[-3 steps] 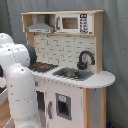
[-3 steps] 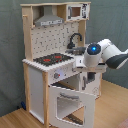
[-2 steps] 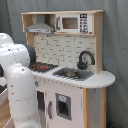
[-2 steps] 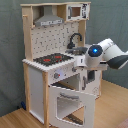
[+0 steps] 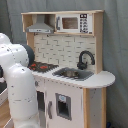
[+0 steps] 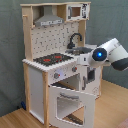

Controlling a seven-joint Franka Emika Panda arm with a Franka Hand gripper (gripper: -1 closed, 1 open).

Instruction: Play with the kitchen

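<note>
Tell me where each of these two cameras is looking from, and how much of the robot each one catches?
First exterior view: looks at the kitchen from its front, the sink end nearer; the robot arm fills the first exterior view's left.
Second exterior view: looks from the stove end, at the open oven door; the arm reaches in from the second exterior view's right.
Both exterior views share the stovetop, faucet and hood.

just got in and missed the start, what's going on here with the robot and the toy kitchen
A white robot arm is working at the front of the toy kitchen. The oven door hangs open, swung out sideways in the second exterior view. The arm reaches in just above it, near the knobs. The stovetop, sink and black faucet look untouched.
</note>
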